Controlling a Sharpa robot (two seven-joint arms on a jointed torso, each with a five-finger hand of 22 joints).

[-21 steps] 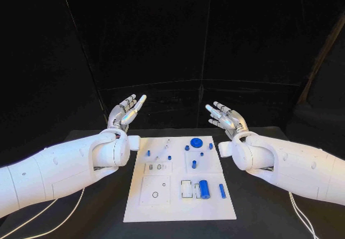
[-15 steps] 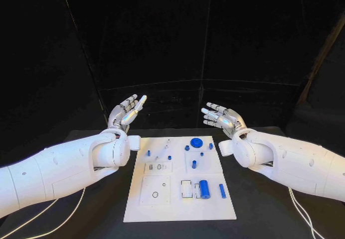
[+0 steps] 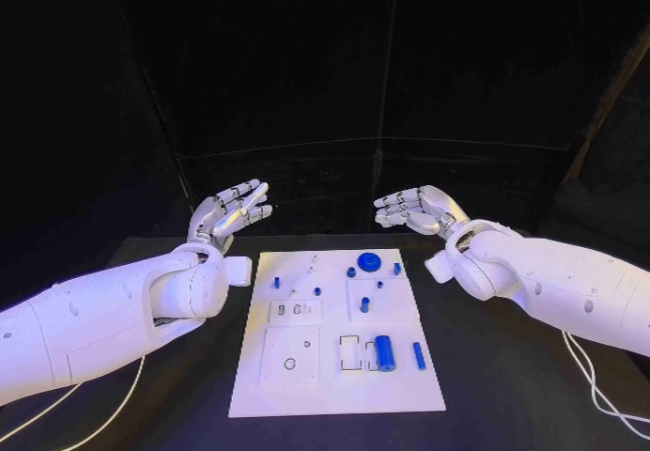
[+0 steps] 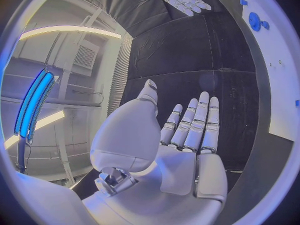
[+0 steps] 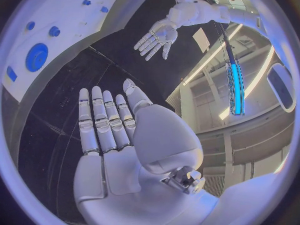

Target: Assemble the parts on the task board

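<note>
The board (image 3: 291, 395) lies mid-table, blue parts (image 3: 383, 354) scattered across it, no readable writing anywhere on it. Left hand (image 3: 227, 210) hovers beyond its far left corner, fingers apart, empty. Right hand (image 3: 419, 209) hovers beyond the far right corner, half closed, holding nothing.

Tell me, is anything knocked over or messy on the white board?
Nothing stands out. The small blue parts sit tidily on the task board, which lies straight on the black table. Both the left hand and right hand hover empty beyond it.
</note>
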